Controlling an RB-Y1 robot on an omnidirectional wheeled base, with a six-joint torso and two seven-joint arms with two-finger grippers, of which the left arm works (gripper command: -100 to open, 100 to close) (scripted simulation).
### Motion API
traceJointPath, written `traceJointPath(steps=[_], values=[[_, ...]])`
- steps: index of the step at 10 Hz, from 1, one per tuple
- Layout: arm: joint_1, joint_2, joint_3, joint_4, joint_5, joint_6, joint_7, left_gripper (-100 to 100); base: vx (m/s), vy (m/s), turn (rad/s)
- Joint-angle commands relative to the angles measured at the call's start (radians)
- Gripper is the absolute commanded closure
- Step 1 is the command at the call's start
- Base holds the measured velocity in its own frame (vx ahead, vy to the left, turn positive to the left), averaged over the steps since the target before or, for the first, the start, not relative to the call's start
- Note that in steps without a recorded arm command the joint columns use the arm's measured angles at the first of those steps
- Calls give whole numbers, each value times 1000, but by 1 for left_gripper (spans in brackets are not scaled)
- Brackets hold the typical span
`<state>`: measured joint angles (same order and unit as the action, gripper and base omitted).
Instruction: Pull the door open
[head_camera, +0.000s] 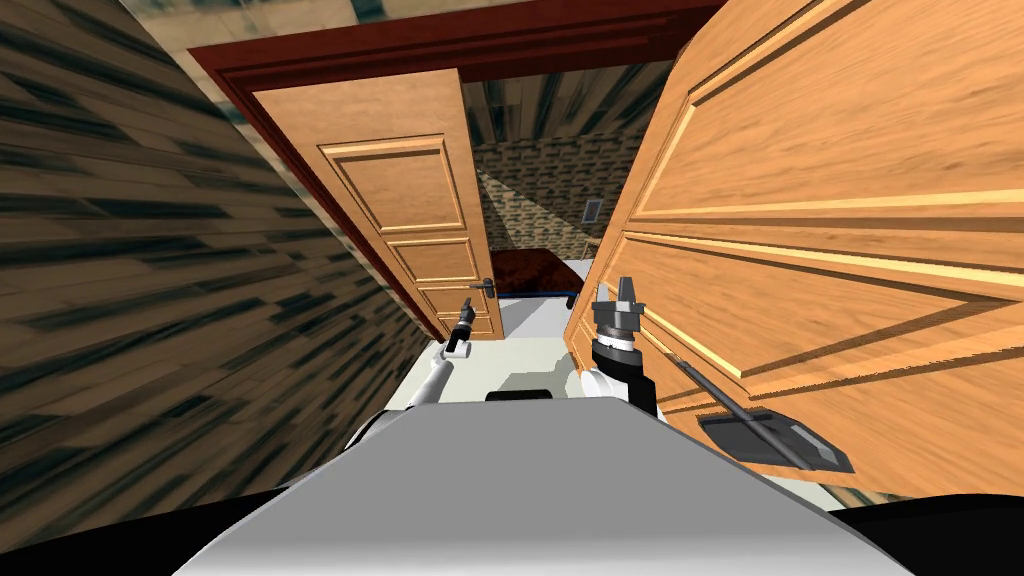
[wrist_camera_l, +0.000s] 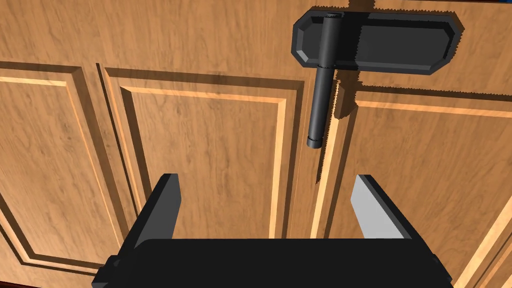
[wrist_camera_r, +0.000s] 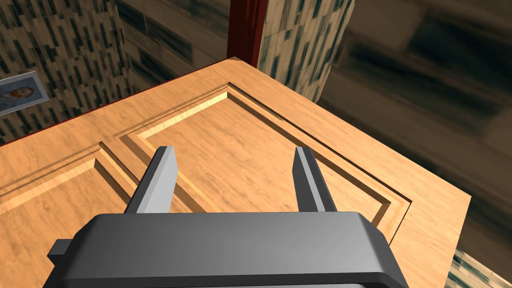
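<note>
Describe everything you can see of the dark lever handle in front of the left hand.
The lever handle is a dark, round, straight bar pivoted at one end on a dark elongated backplate with bevelled corners, fixed to a wood-look panelled door. Its free end points back toward the left hand, whose fingers stand open and short of it. Nothing touches the bar; it casts a shadow on the door.

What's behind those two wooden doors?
Through the gap between them: a brick-patterned wall, a small grey frame on it, and a dark red piece of furniture. The far door and the near door cover the rest of that room.
</note>
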<state>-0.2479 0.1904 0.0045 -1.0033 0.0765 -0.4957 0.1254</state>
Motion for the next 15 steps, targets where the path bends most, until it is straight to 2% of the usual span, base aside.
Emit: traceJointPath(steps=[1, 2, 3, 10, 15], values=[[-27, 5, -2, 46, 8, 5, 0, -100, 65, 14, -30], [-45, 9, -3, 76, 13, 8, 0, -100, 76, 17, -27], [-45, 9, -3, 76, 13, 8, 0, -100, 64, 16, -5], [-143, 29, -11, 246, 40, 22, 2, -100, 79, 14, -18], [-186, 38, -15, 322, 52, 28, 3, -100, 53, 15, -13]])
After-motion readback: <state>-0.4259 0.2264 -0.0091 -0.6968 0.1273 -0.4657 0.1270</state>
